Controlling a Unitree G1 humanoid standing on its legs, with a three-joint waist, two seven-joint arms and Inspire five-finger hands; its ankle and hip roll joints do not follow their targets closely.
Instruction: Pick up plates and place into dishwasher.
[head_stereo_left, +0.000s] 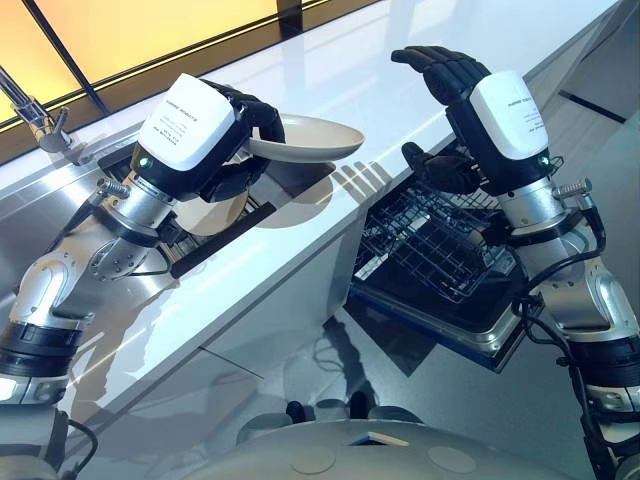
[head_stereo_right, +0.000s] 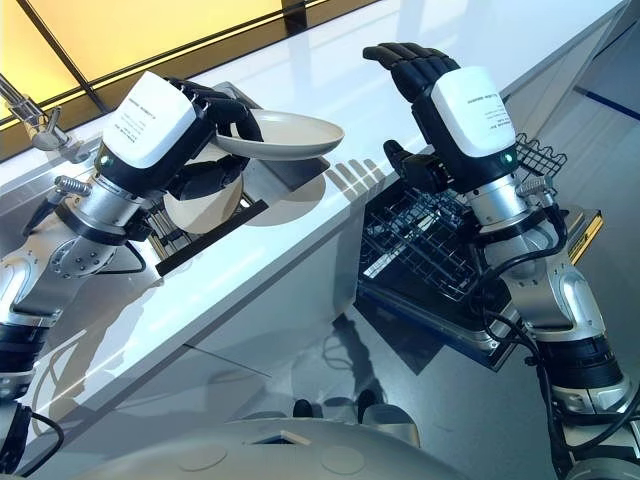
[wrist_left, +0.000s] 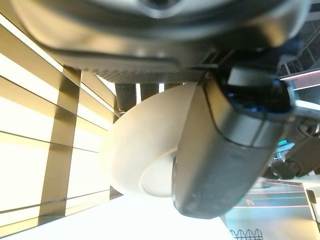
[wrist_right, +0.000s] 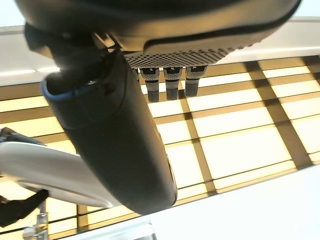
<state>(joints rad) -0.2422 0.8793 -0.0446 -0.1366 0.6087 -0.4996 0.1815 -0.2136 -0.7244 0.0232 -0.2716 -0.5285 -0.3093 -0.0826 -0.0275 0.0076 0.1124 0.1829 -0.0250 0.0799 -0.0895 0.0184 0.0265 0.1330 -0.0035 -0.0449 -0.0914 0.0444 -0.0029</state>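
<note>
With plate (head_stereo_left: 305, 138) pinched in left hand (head_stereo_left: 215, 140) and right hand (head_stereo_left: 455, 85) spread empty, mid-carry; next needs handing over to right hand.

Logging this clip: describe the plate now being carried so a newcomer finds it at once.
Start at the white counter beside the sink. Above its near edge, the left hand pinches a cream plate by its rim, roughly level. A second plate lies lower, in the sink rack.

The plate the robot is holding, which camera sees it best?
The left eye view: the whole plate shows there, gripped by the left hand above the counter. The right eye view shows much the same. The left wrist view shows its underside, partly hidden by the thumb.
</note>
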